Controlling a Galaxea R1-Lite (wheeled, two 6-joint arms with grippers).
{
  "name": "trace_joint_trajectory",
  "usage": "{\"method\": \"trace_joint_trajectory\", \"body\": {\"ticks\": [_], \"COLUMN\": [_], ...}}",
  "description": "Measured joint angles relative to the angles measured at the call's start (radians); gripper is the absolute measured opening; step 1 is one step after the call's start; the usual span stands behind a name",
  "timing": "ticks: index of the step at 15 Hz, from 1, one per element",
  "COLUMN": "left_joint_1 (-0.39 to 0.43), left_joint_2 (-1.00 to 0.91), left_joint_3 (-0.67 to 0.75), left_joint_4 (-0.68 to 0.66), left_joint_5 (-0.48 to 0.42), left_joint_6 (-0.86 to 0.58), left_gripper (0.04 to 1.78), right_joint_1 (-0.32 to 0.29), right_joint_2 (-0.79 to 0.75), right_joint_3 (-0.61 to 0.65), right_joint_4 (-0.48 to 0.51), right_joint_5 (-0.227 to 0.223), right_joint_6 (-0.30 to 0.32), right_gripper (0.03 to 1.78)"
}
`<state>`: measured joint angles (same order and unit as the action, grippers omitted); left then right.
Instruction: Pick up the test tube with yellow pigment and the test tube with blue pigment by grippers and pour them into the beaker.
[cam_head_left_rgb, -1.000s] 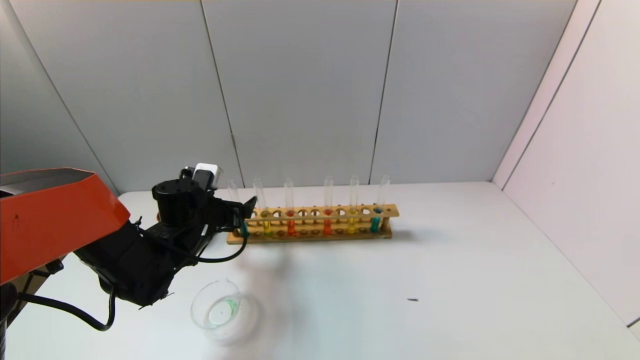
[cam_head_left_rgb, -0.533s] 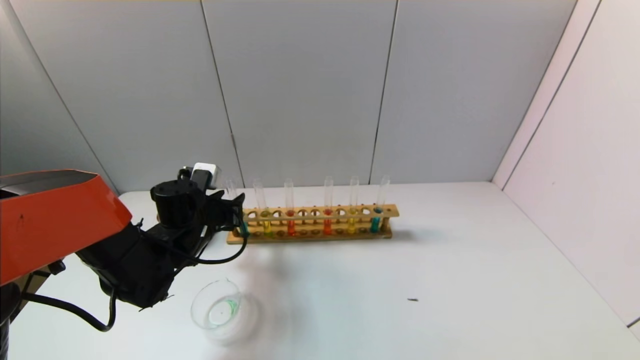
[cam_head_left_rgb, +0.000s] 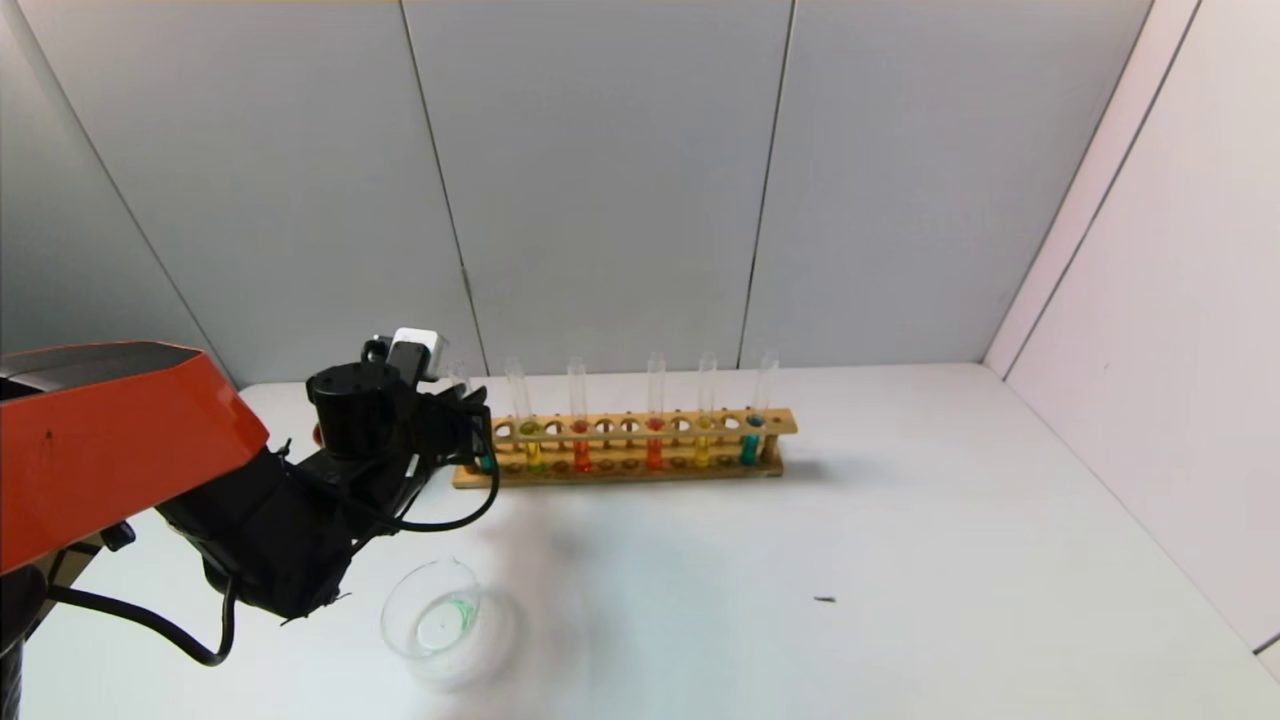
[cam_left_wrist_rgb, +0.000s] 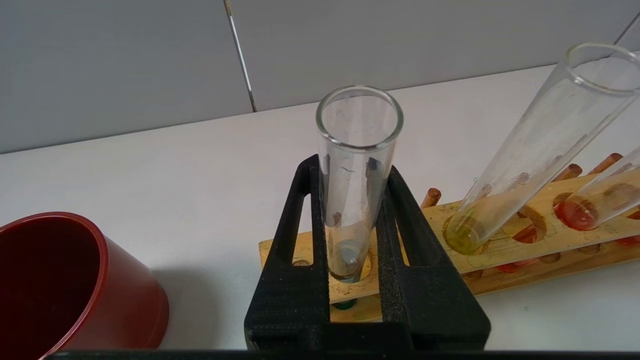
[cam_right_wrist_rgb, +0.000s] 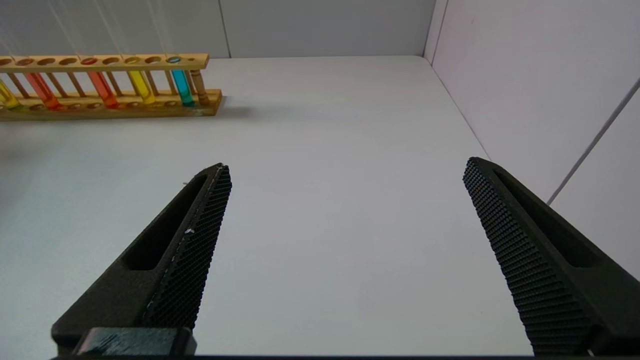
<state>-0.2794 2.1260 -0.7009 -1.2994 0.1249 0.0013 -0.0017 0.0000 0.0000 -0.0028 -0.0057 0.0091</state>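
Note:
My left gripper (cam_head_left_rgb: 472, 420) is at the left end of the wooden rack (cam_head_left_rgb: 640, 425). Its fingers (cam_left_wrist_rgb: 310, 210) are shut on the leftmost tube, a test tube with blue pigment (cam_left_wrist_rgb: 357, 130), which stands upright in its end hole; turquoise liquid shows at its bottom (cam_head_left_rgb: 487, 462). The test tube with yellow pigment (cam_head_left_rgb: 535, 455) stands two holes to the right and also shows in the left wrist view (cam_left_wrist_rgb: 525, 150). The beaker (cam_head_left_rgb: 432, 610) sits on the table in front, apart from the arm, with a green trace inside. My right gripper (cam_right_wrist_rgb: 345, 170) is open and empty above bare table.
The rack also holds orange and red tubes, a golden-yellow tube (cam_head_left_rgb: 703, 450) and a second blue tube (cam_head_left_rgb: 750, 445) at its right end. A dark red cup (cam_left_wrist_rgb: 60, 285) stands left of the rack. A small dark speck (cam_head_left_rgb: 825, 599) lies on the white table.
My left gripper has stayed in place and its fingers have closed in on the leftmost blue tube. The tube still stands in the rack. The beaker has not moved.

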Motion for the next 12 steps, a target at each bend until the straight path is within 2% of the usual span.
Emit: {"method": "trace_joint_trajectory", "body": {"ticks": [12], "left_joint_1": [-0.06], "left_joint_2": [0.002], "left_joint_3": [-0.015], "left_joint_4": [0.058], "left_joint_5": [0.038], "left_joint_6": [0.066], "left_gripper": [0.31], "right_joint_1": [0.0], "right_joint_2": [0.0], "right_joint_3": [0.0], "right_joint_4": [0.0], "right_joint_5": [0.0], "right_joint_6": [0.0], "right_gripper": [1.7]}}
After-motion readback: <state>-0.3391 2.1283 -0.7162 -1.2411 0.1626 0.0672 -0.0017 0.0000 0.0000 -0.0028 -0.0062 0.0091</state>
